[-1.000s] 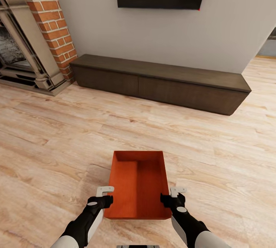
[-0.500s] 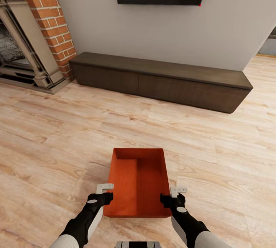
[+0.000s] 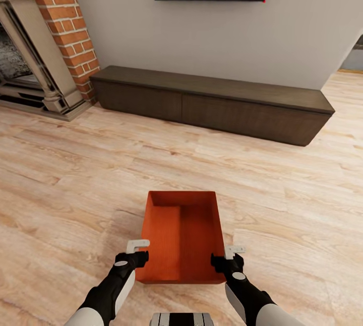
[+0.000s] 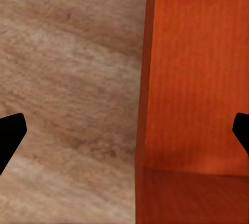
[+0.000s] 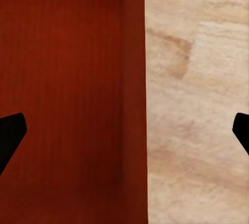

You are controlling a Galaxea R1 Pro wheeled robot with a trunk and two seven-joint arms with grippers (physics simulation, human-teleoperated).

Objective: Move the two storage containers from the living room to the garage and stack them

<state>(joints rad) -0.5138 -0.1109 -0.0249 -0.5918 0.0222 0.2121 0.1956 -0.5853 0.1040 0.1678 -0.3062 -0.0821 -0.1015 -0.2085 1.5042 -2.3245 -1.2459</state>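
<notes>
Both open pincers, left point(image 3: 137, 249) and right point(image 3: 229, 254), are straddling the bin's point(image 3: 181, 238) side walls, its long axis pointing away toward the bench point(image 3: 212, 104)

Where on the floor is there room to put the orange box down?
Bare wood floor runs wide between the storage container and the dark bench, and out to both sides. It is tight only near the robot, where the left gripper and right gripper straddle the container's side walls, jaws open.

Matt, finely ribbed orange plastic container point(image 3: 181, 235) on light, grained wood-plank floor point(image 3: 75, 180).
</notes>
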